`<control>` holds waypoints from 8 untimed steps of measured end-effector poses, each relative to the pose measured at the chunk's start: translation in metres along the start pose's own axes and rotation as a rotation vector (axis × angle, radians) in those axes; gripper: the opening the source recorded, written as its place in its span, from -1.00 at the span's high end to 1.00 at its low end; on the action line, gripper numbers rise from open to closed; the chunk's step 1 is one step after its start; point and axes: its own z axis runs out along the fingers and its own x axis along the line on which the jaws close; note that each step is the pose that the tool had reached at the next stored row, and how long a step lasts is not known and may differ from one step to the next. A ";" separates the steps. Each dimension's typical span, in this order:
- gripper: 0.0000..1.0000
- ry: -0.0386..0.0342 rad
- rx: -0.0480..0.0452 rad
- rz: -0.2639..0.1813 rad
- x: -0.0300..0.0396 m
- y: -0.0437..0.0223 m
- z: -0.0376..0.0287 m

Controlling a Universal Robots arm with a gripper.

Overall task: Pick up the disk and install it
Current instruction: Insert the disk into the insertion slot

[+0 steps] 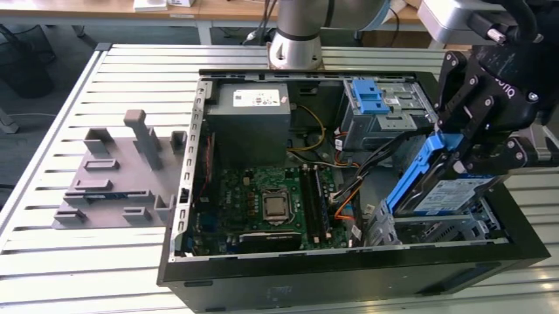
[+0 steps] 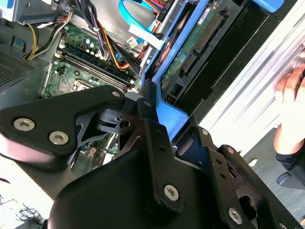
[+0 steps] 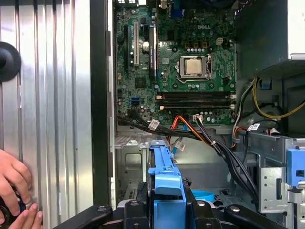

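The black two-finger gripper [image 1: 470, 160] is clamped on the flat silver-grey metal disk [image 1: 447, 195] with a white-and-blue label, its fingers [image 3: 135, 211] set on either side of the blue plastic bracket [image 3: 165, 177]. The disk hangs tilted above the grey metal drive bay [image 1: 436, 230] in a corner of the open black computer case [image 1: 349, 278], beside the green motherboard [image 1: 271, 196]; contact with the bay cannot be judged. A person's hand [image 3: 13, 188] rests on the slatted aluminium table [image 1: 52, 255] outside the case
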 end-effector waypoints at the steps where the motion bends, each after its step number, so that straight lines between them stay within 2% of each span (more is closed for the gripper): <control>1: 0.27 0.0001 0.0000 0.000 0.0000 0.0000 0.0004; 8: 0.27 0.0002 0.0000 0.000 0.0001 0.0000 0.0039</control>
